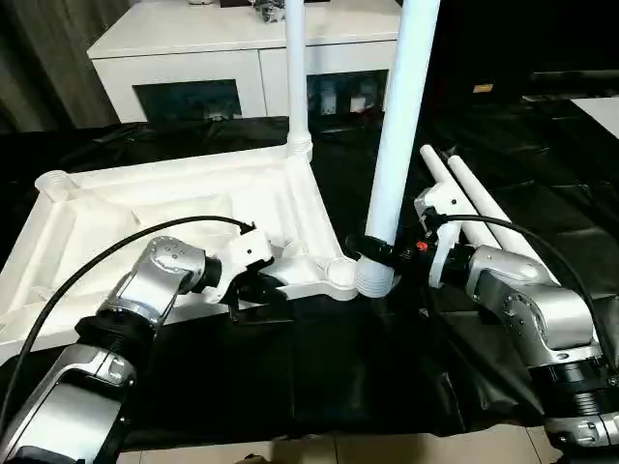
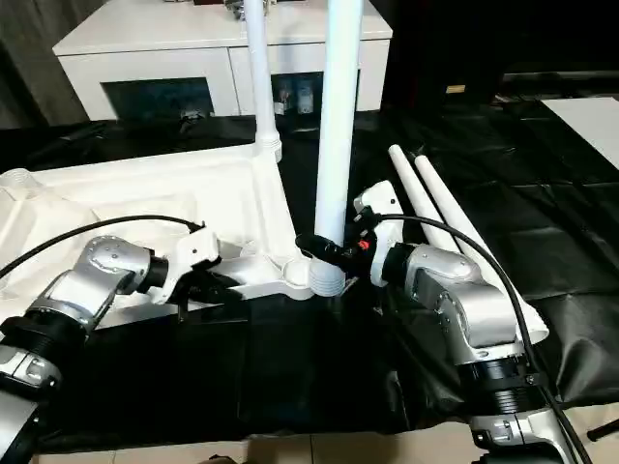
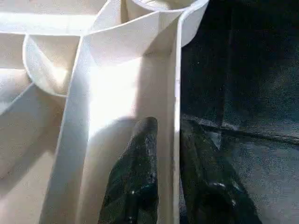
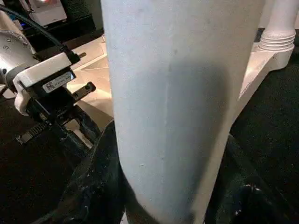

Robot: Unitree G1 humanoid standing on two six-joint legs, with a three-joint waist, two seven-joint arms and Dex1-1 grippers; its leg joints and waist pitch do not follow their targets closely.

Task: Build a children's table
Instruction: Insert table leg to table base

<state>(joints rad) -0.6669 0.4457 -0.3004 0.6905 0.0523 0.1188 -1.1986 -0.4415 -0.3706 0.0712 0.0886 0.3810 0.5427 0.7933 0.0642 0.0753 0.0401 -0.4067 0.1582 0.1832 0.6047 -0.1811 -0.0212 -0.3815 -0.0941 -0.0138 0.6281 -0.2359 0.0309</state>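
Note:
The white tabletop lies upside down on the black cover. One leg stands upright in its far right corner socket. My right gripper is shut on a second leg and holds it upright. That leg's ribbed lower end sits just right of the near right corner socket, not in it. My left gripper is shut on the tabletop's near rim, with one finger inside the wall and the other outside. Two more legs lie side by side at the right.
A white cabinet with dark glass doors stands behind the black-covered work table. The table's near edge and pale floor run along the bottom. A white surface shows at the far right.

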